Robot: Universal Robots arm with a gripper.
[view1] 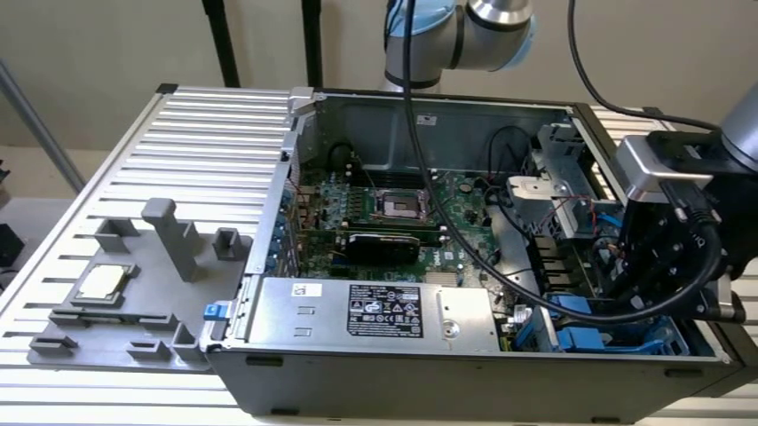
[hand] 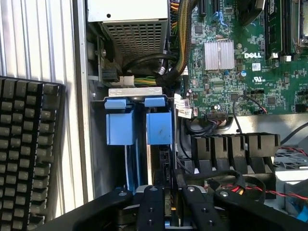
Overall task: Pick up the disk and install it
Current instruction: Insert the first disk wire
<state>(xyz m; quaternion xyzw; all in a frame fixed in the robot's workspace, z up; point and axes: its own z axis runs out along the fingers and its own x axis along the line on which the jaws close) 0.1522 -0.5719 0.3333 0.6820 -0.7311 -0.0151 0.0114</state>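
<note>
Claw (hand: 169,211): black fingers (hand: 153,209) pressed close together over the drive bay, pinching the thin upper edge of the disk (hand: 159,127), which stands on edge in the bay inside the computer case (view1: 391,377), at the case's corner on the exterior view's right. Disk: blue carrier face showing, a second blue carrier (hand: 119,126) just beside it in the neighbouring slot. Robot arm (view1: 681,231): black wrist reaching down into that corner of the case. Motherboard (hand: 240,62): green, beside the bay. Power-supply box (view1: 367,315): grey, black label, along the case's near edge. Keyboard (hand: 26,154): black, on the bench outside the case wall. CPU chip (view1: 101,282): silver, on a grey fixture (view1: 130,302) near the bench's edge at the exterior view's left.
</note>
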